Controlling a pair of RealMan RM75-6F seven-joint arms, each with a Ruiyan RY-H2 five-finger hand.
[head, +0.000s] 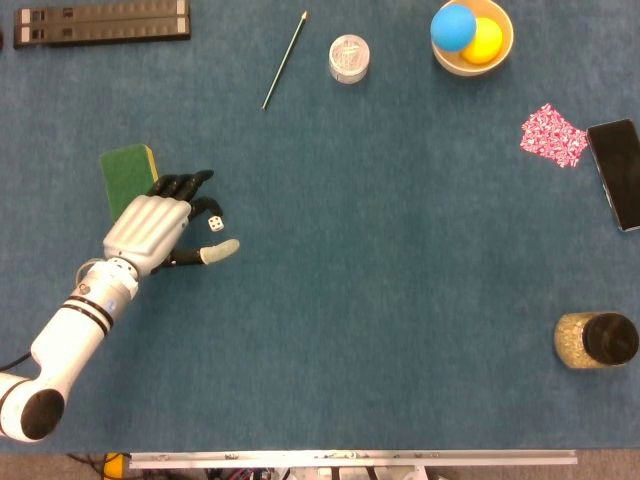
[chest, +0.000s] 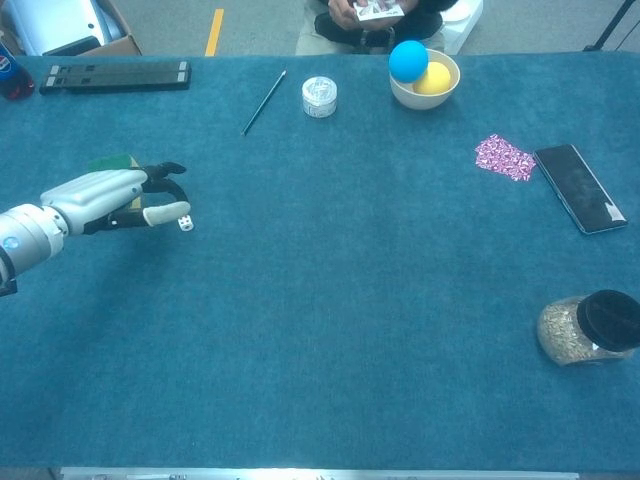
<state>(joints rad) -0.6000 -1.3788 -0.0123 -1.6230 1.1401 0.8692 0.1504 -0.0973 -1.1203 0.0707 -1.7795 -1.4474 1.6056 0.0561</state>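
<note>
While beside left hand (head: 160, 225), die (head: 215, 224) squarely flat

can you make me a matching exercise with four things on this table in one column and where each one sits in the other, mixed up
Things:
1. die
2. blue ball
3. jar
4. sponge

Places:
A. in the bowl, next to the yellow ball
B. near the right edge of the table, standing upright with a black lid
C. on the cloth between the fingers and thumb of the left hand
D. partly under the left hand, on its far side

Pairs: 1-C, 2-A, 3-B, 4-D
</note>
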